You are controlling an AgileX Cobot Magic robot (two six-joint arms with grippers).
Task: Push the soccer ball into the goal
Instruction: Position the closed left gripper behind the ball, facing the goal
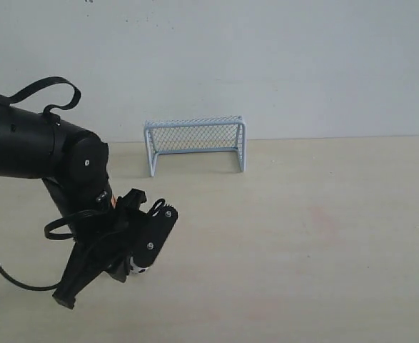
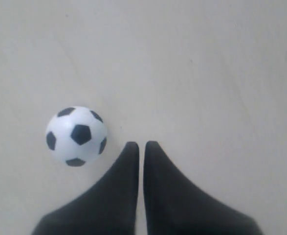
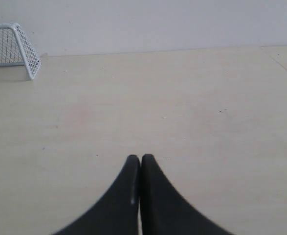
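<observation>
The soccer ball (image 2: 76, 136), white with black patches, rests on the pale table just beside my left gripper (image 2: 141, 144). That gripper is shut and empty, with a small gap between its side and the ball. In the exterior view the ball (image 1: 140, 269) peeks out from under the black left arm (image 1: 88, 214) at lower left. The goal (image 1: 195, 143), with its pale blue-white frame and mesh, stands at the back by the wall, its mouth facing forward. My right gripper (image 3: 140, 157) is shut on nothing over bare table, with the goal (image 3: 13, 46) far off to one side.
The light wooden table (image 1: 323, 236) ends at a white wall behind the goal. A black cable (image 1: 9, 275) loops from the left arm near the table's left edge. The right arm does not show in the exterior view.
</observation>
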